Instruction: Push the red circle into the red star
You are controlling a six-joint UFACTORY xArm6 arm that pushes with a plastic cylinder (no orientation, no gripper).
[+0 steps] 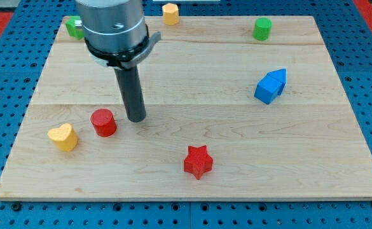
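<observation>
The rod's tip (136, 118), which carries no claw to open or shut, stands just right of the red circle (103, 122) on the surface (300, 159). The red star (198, 161) lies well apart, lower right. Approach step, apparently: the tip must round to the circle's upper left.

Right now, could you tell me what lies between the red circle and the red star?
Nothing: in the camera view, only bare board separates the red circle from the red star. My tip sits just to the view's right of the circle, above that line.
</observation>
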